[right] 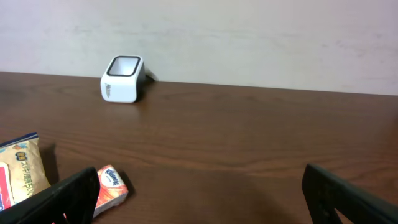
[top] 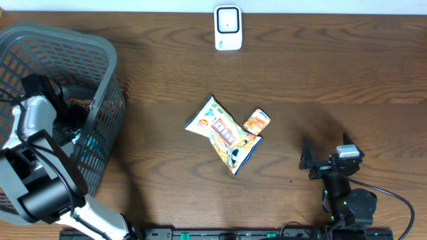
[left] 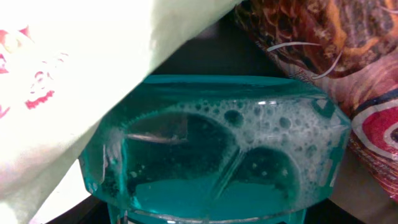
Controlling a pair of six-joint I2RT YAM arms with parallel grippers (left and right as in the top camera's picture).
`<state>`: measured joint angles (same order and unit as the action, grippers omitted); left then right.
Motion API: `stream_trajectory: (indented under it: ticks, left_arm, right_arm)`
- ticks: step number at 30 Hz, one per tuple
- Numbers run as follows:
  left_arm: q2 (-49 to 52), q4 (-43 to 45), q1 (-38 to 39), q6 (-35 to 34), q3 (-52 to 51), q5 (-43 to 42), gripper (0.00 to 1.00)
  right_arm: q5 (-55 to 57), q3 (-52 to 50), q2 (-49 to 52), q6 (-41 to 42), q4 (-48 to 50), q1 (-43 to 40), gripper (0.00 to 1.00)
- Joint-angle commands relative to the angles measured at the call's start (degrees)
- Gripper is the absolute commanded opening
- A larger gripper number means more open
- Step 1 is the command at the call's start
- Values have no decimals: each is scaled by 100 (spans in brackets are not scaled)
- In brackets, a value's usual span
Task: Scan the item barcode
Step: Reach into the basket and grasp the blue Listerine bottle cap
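A teal bottle (left: 211,162) of foamy liquid fills the left wrist view, pressed close to the camera. It sits between my left jaws and covers the fingers. My left gripper (top: 67,123) is down inside the grey basket (top: 100,73), shut on this bottle. No barcode shows on it. The white scanner (top: 227,27) stands at the table's far edge and also shows in the right wrist view (right: 122,79). My right gripper (top: 325,152) rests open near the front right, holding nothing (right: 202,199).
A yellow snack bag (top: 223,133) and a small orange tissue pack (top: 257,122) lie mid-table, left of my right gripper. In the basket, a pale packet (left: 68,81) and a red-brown patterned bag (left: 348,56) crowd the bottle.
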<state>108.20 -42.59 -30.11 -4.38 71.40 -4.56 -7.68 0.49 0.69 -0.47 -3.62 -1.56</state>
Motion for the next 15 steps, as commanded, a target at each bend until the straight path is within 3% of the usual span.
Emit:
stream_trajectory:
  ticks: [1,8,15]
  left_arm:
    - [142,-103,-42,-68,-264,157,56]
    - [-1174,26,-42,-74,-201,160,56]
    - [-2981,420,-42,-693,-201,151,56]
  right_arm:
    - [26,-17,-35,61,-9,90,99]
    - [26,-17,-35,61,-9,90,99]
    - [26,-17,-35,59,-9,90,99]
